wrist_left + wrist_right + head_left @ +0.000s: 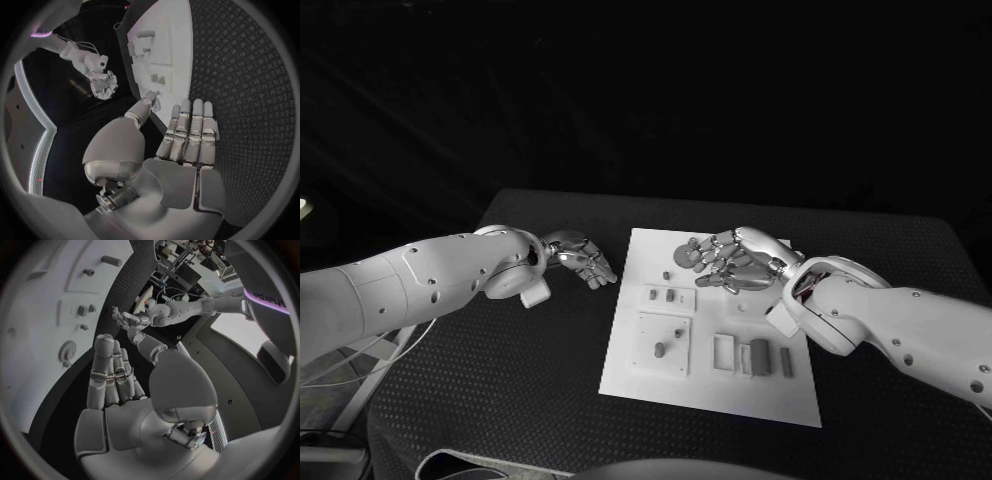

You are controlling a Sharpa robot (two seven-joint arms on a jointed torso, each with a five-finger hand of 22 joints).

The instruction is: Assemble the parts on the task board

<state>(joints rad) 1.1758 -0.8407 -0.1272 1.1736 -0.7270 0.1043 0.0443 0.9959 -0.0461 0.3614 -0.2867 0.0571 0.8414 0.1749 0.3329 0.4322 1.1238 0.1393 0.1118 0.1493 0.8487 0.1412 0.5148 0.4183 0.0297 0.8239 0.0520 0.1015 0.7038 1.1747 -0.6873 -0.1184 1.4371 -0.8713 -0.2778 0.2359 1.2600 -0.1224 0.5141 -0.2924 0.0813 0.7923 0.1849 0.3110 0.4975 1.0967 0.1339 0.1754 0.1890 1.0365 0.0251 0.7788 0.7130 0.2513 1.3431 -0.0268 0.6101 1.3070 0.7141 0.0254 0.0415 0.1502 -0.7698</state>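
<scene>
The task board lies flat in the middle of the black table, its long side running from about 12 o'clock to 6 o'clock in the head view. On it are small grey parts; a group of them sits near the 5 o'clock corner, a short peg and a smaller one stand on a raised square plate at about 7 o'clock, and two small blocks lie a little above that. Their exact shapes are hard to make out in the dim light.

The right hand hovers over the far end of the board, at about 1 o'clock from its centre. It covers that part of the board, so what lies under it is hidden. Its fingers are half curled, and it holds nothing.

The left hand is just beside the board's 10 o'clock edge, over the table. Its fingers are straight and close together, the thumb apart, with nothing between them.
</scene>
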